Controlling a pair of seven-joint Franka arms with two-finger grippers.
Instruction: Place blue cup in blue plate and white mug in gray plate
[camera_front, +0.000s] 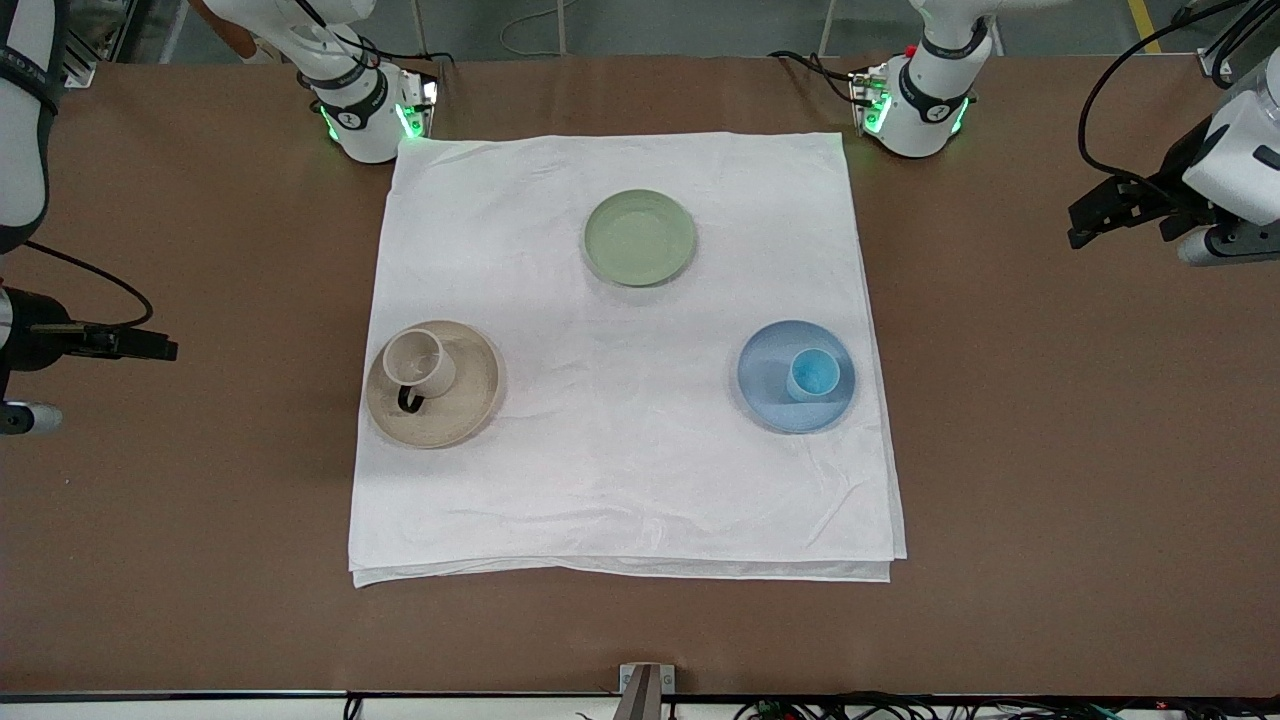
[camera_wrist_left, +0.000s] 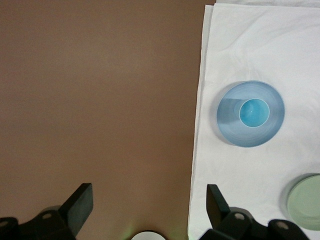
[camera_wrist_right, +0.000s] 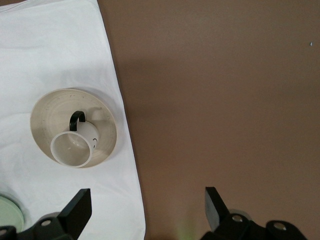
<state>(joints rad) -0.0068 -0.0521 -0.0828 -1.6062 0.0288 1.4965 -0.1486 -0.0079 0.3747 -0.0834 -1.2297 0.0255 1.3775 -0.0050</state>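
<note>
Over bare table (camera_front: 1000, 420) off the white cloth's (camera_front: 620, 470) ends, both claws hang empty with fingers wide apart: left claw (camera_wrist_left: 150, 207), right claw (camera_wrist_right: 148, 207). On the cloth, the blue cup (camera_front: 813, 374) stands upright in the blue plate (camera_front: 770, 385). The white mug (camera_front: 420, 362) stands in the gray plate (camera_front: 460, 405), handle pointing toward the front camera.

Small light-blue handleless blue cup (camera_front: 813, 374), upright, open mouth up, inside smooth round blue plate (camera_front: 768, 395), right of centre in the front frame, on the white cloth. Off-white white mug (camera_front: 420, 361), upright, dark loop handle pointing toward the lower edge, on beige ridged gray plate (camera_front: 470, 400), left of centre, level with its blue counterpart.
</note>
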